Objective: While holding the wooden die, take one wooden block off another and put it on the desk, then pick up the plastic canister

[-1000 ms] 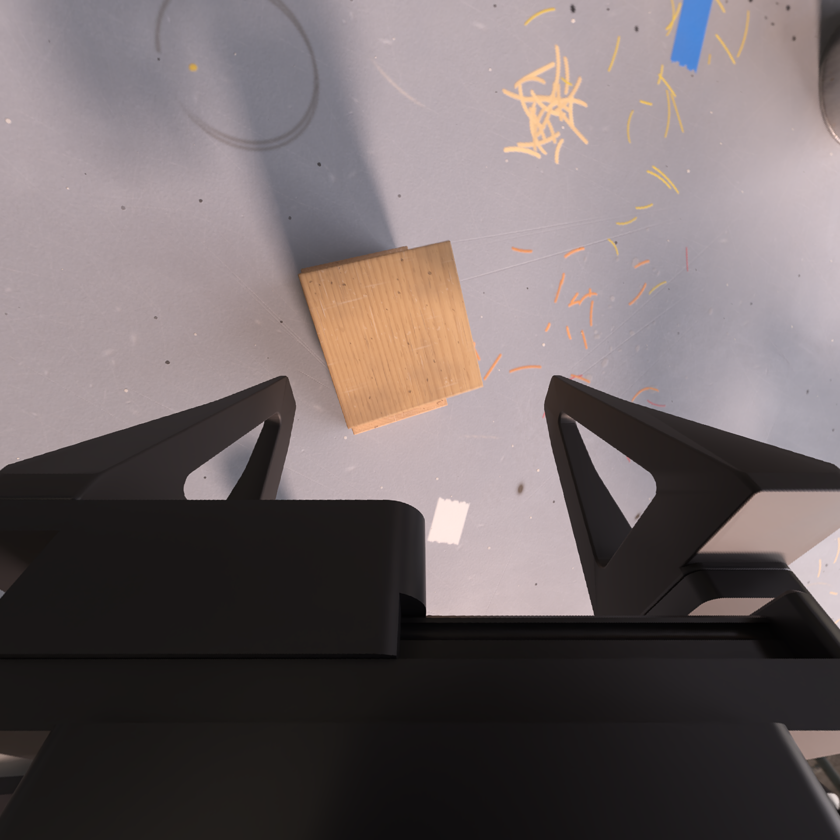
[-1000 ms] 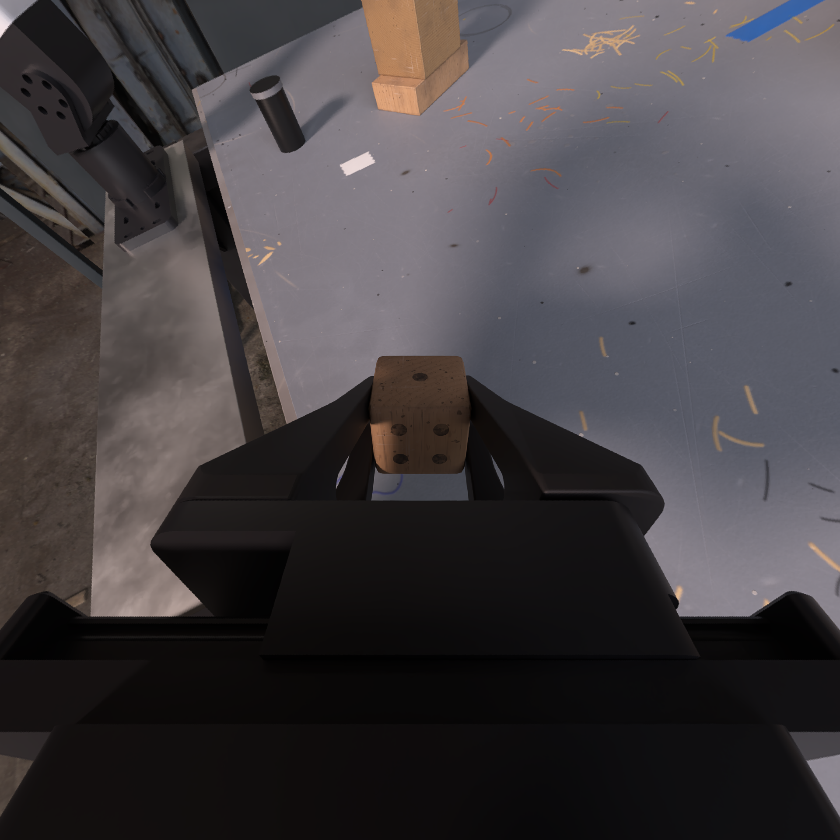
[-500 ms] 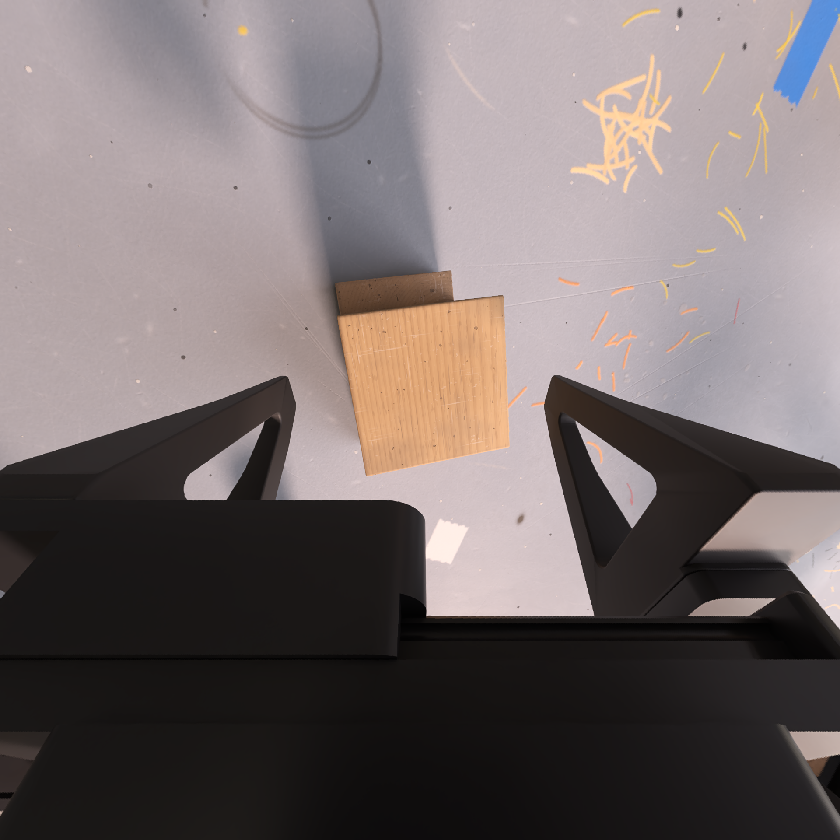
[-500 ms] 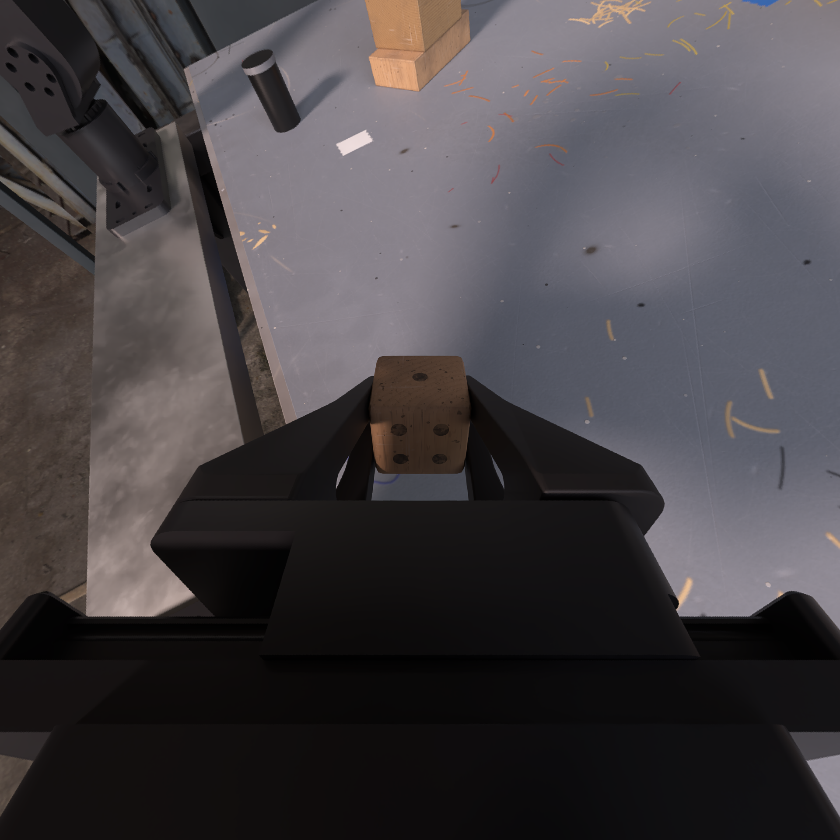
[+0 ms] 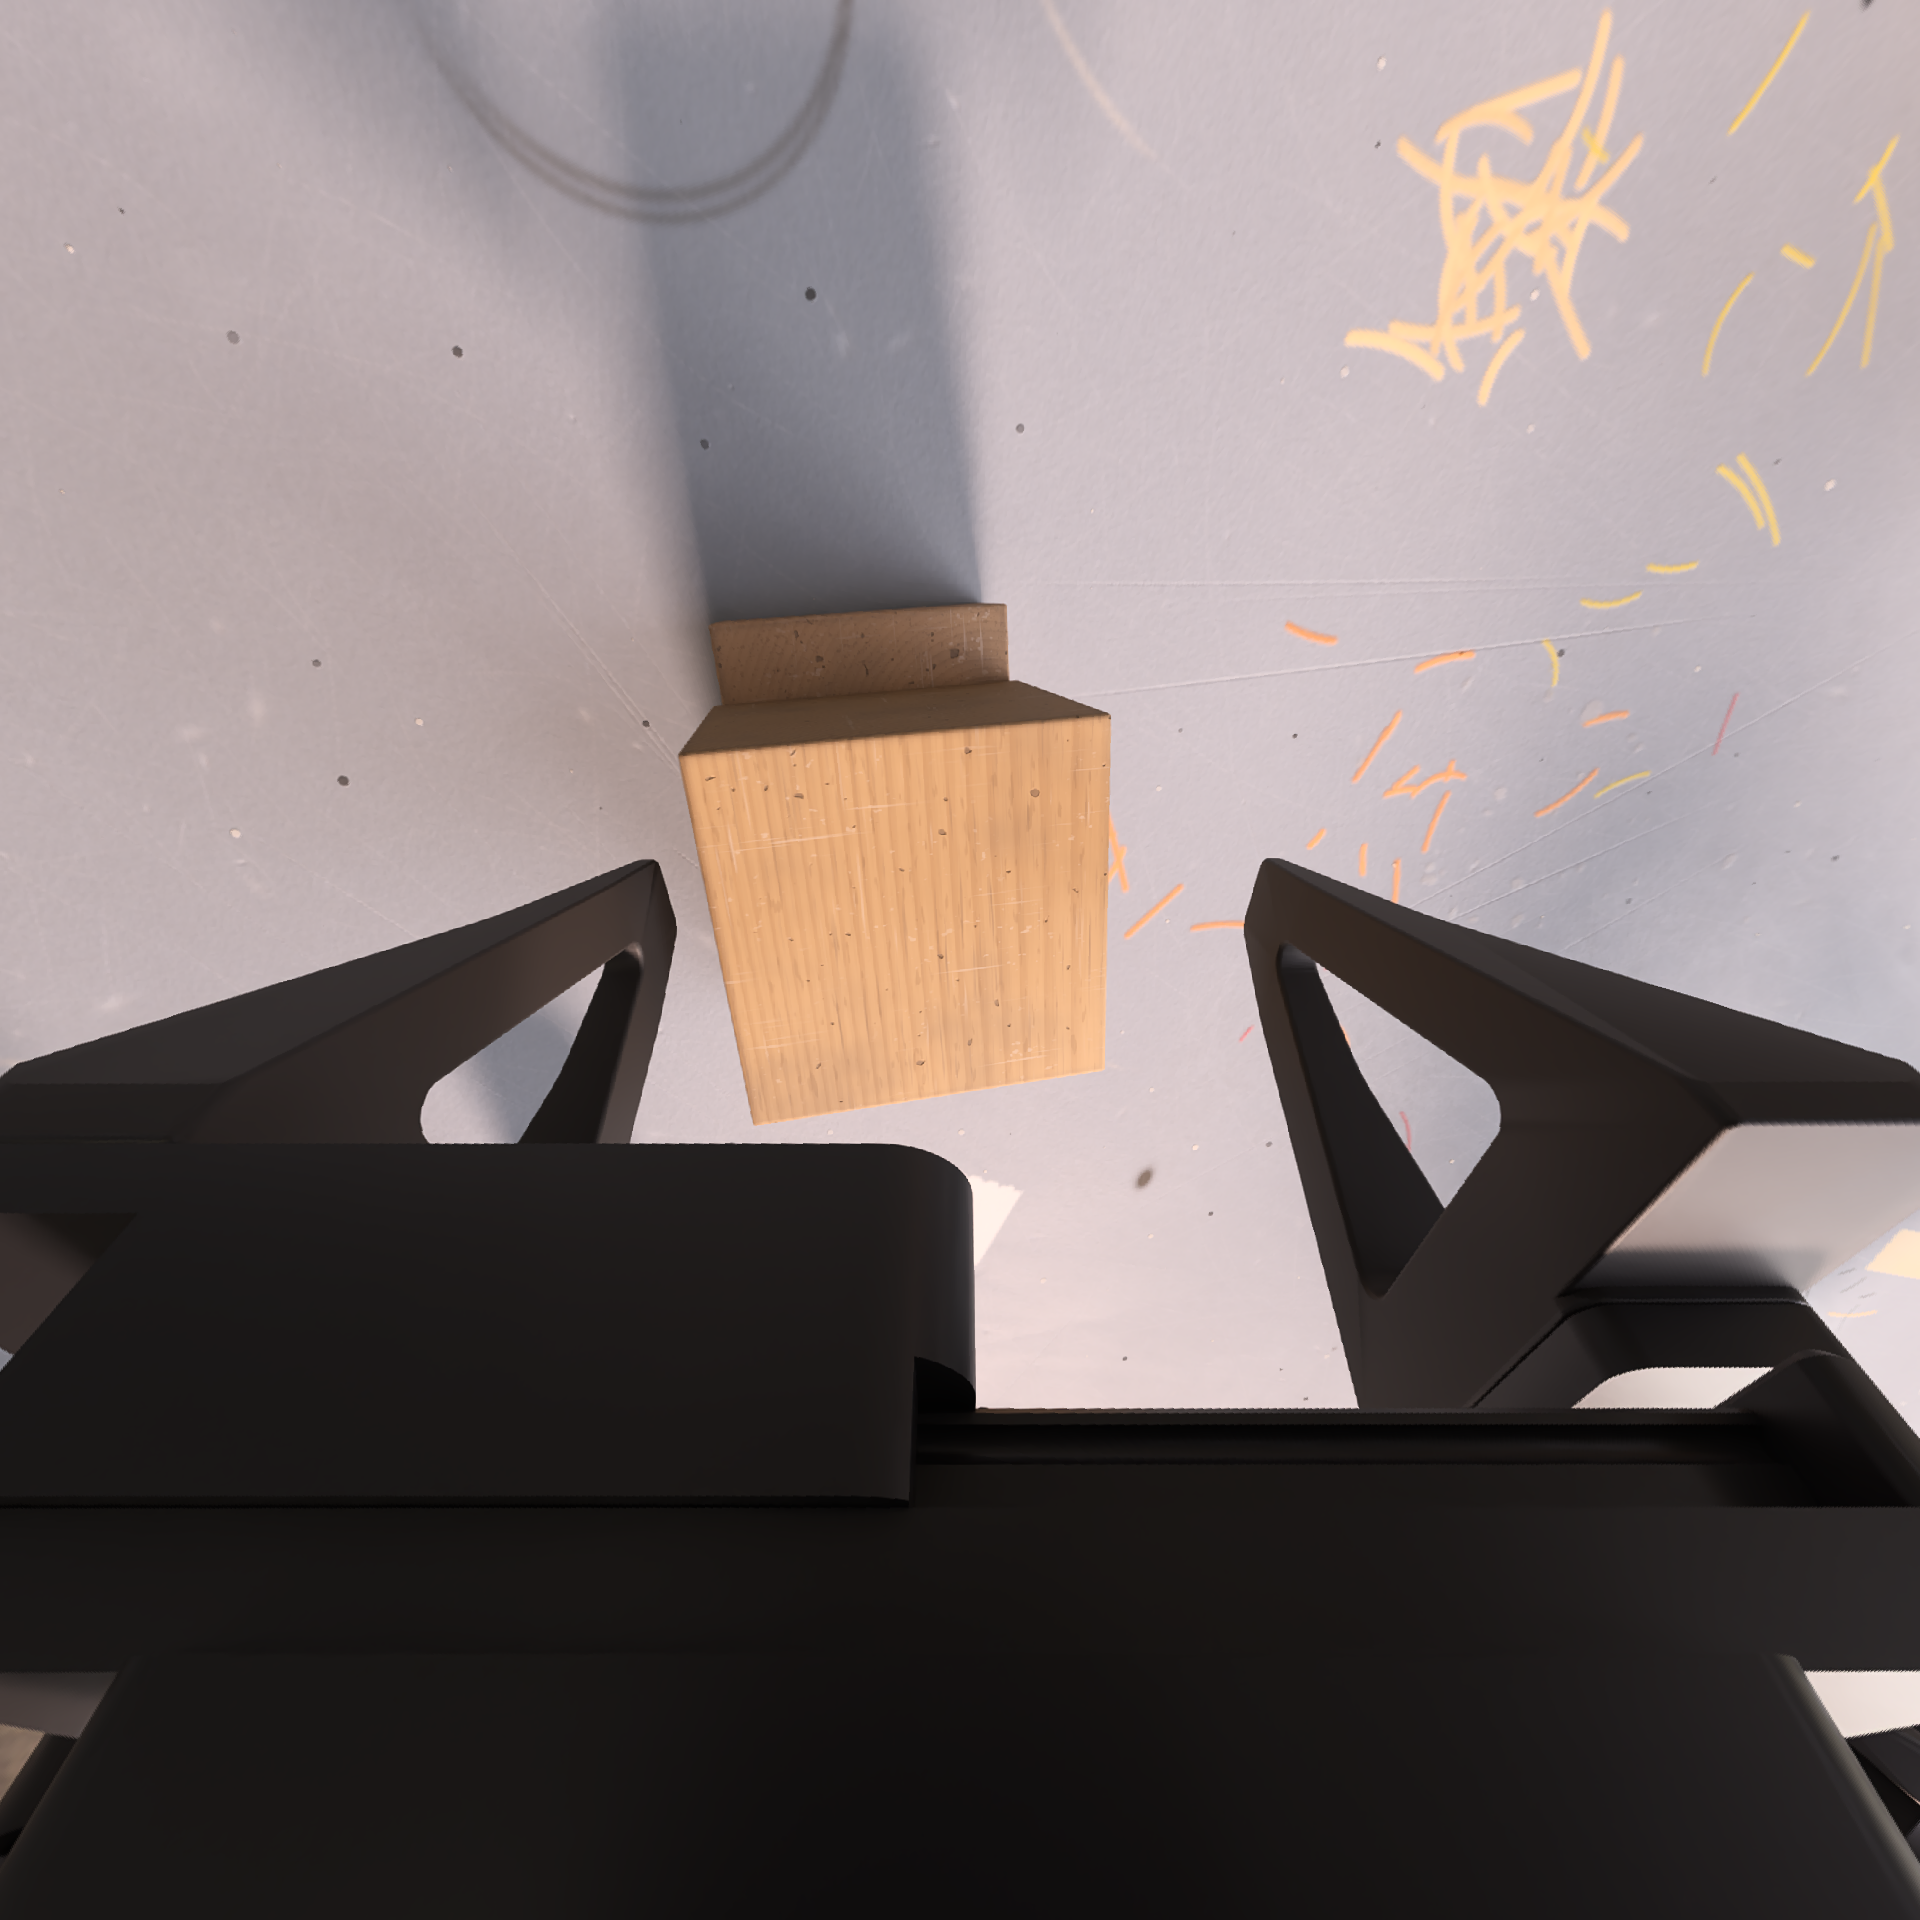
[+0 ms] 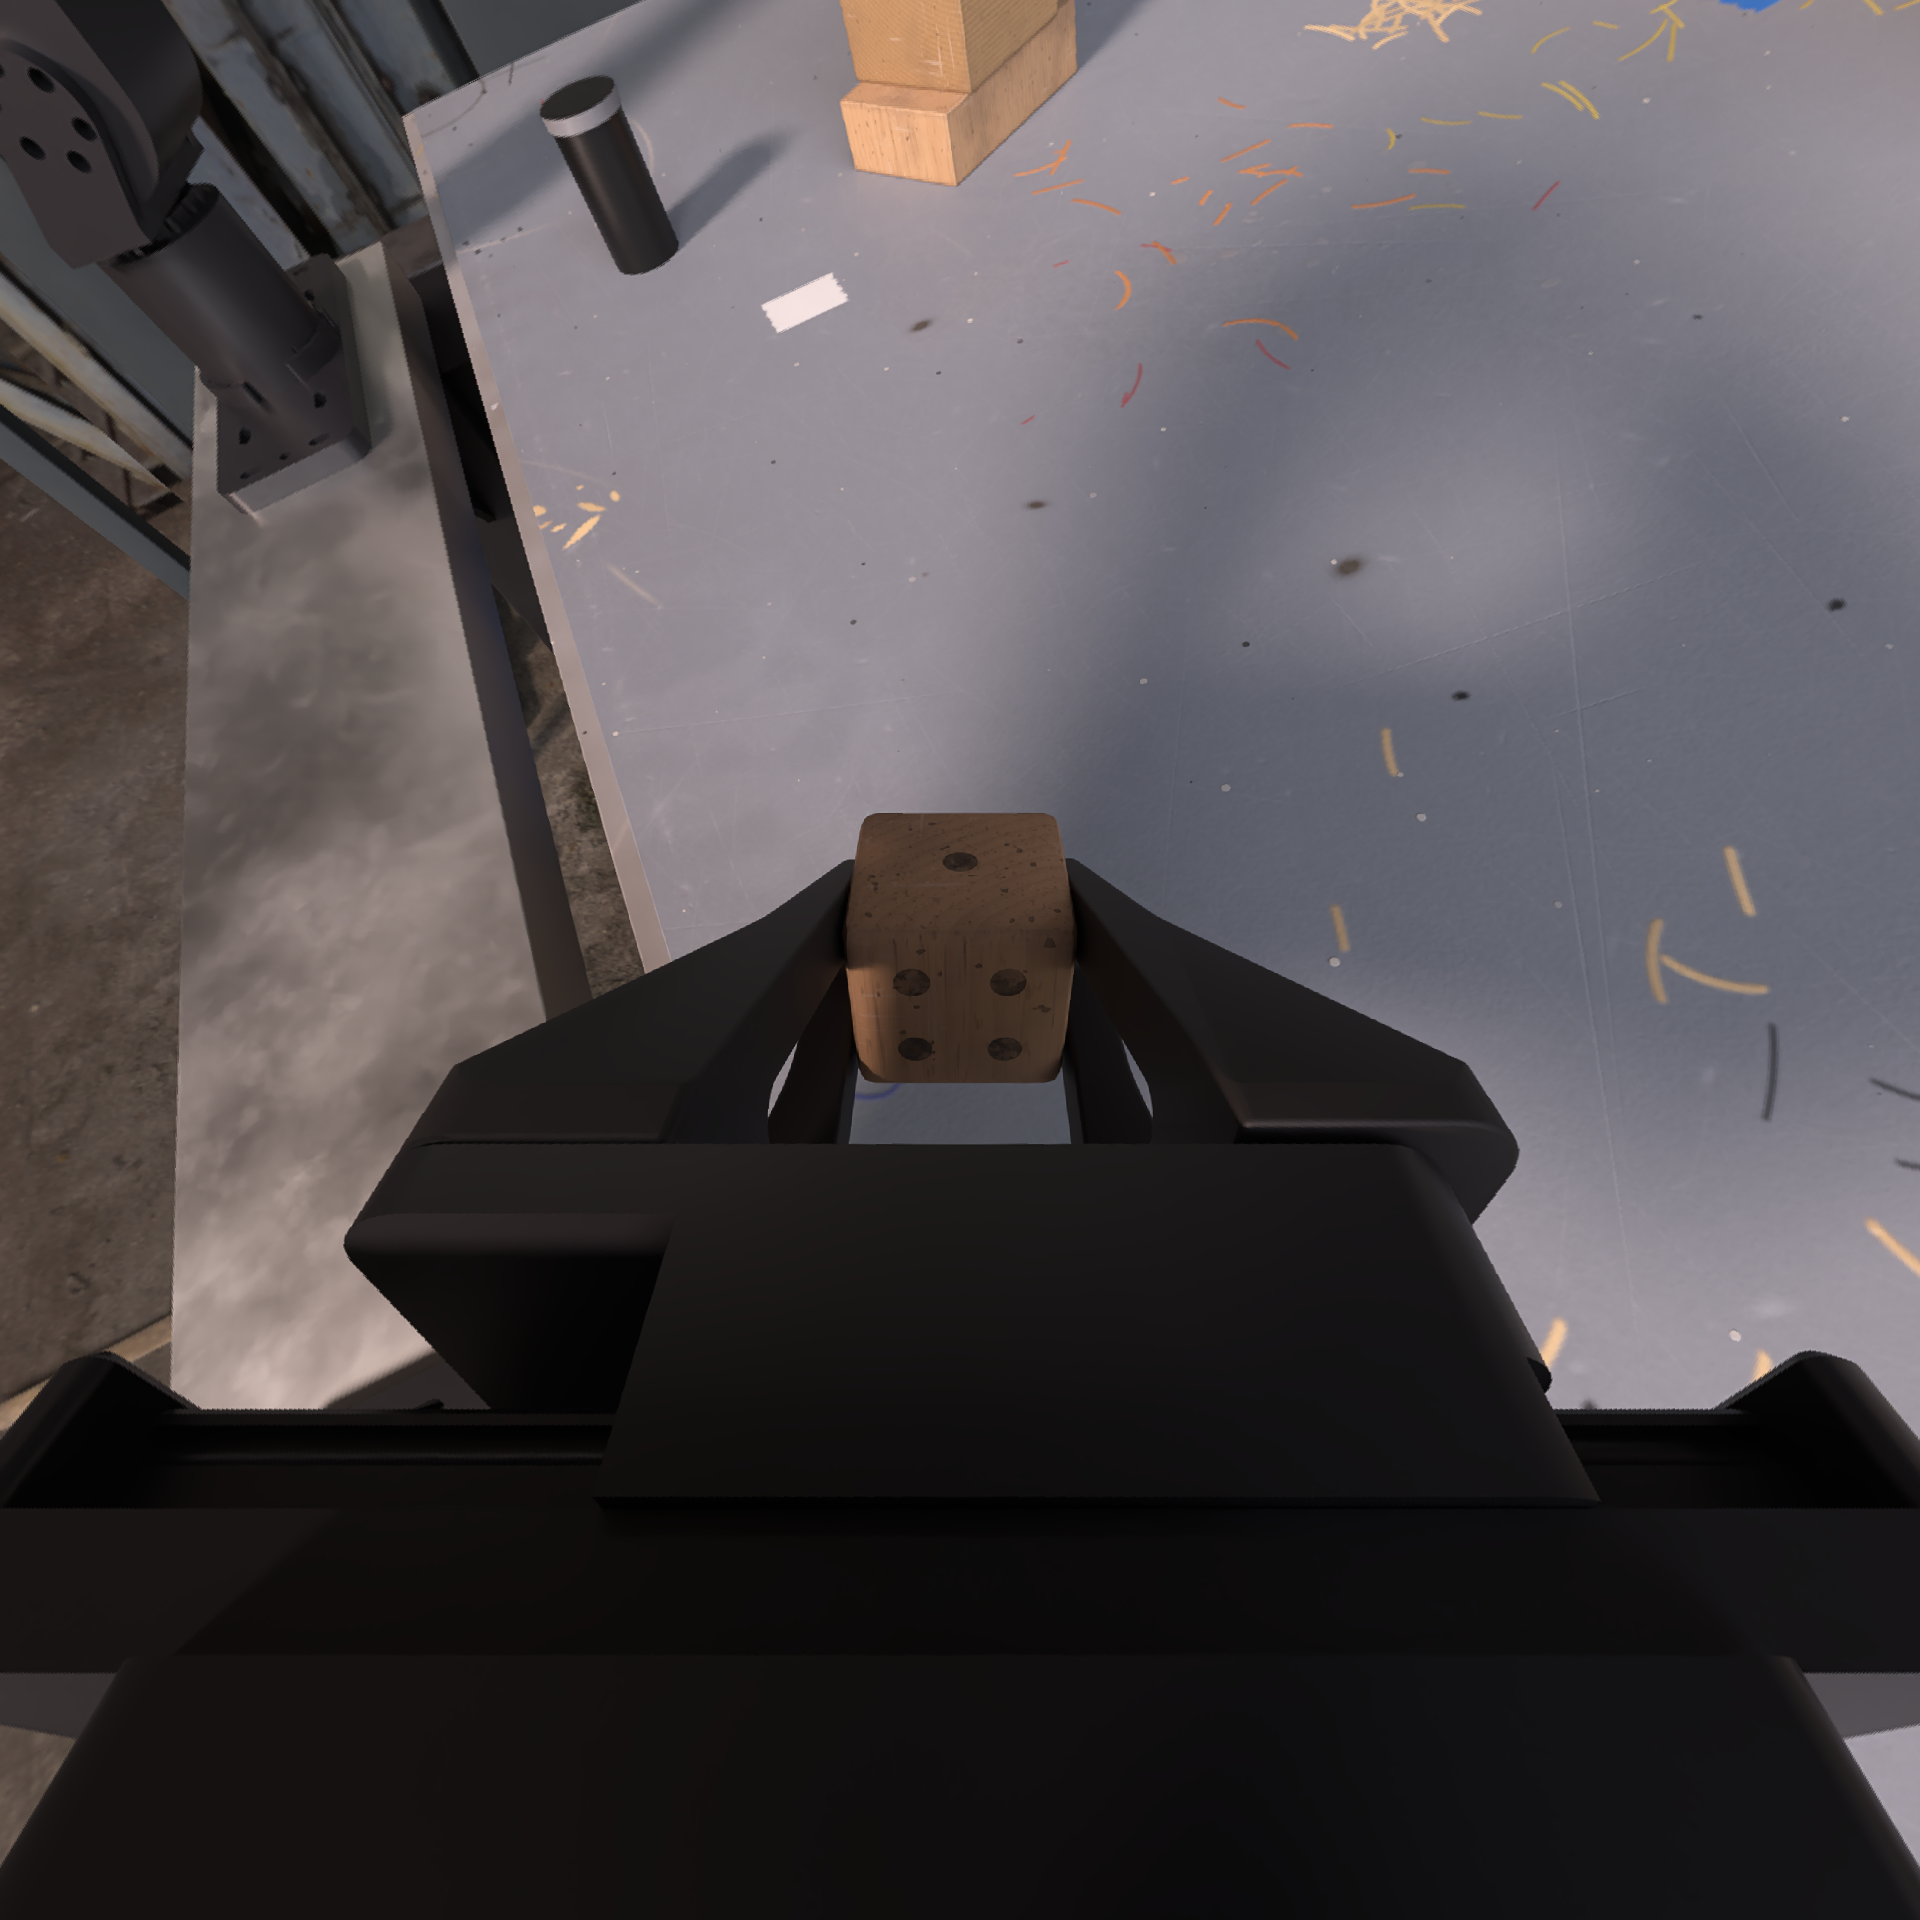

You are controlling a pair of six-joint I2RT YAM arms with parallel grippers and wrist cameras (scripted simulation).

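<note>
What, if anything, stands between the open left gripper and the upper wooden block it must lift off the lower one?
Nothing visible does. The left gripper is open above the upper wooden block, its fingers wide to either side with clear gaps. Only the lower wooden block shows beneath it, on the desk.

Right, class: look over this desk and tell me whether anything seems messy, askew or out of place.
Yes. Yellow and orange shavings litter the grey desk, and a white scrap lies near the black canister. The upper wooden block sits askew on the lower block, overhanging it. The right gripper holds the wooden die squarely.
</note>
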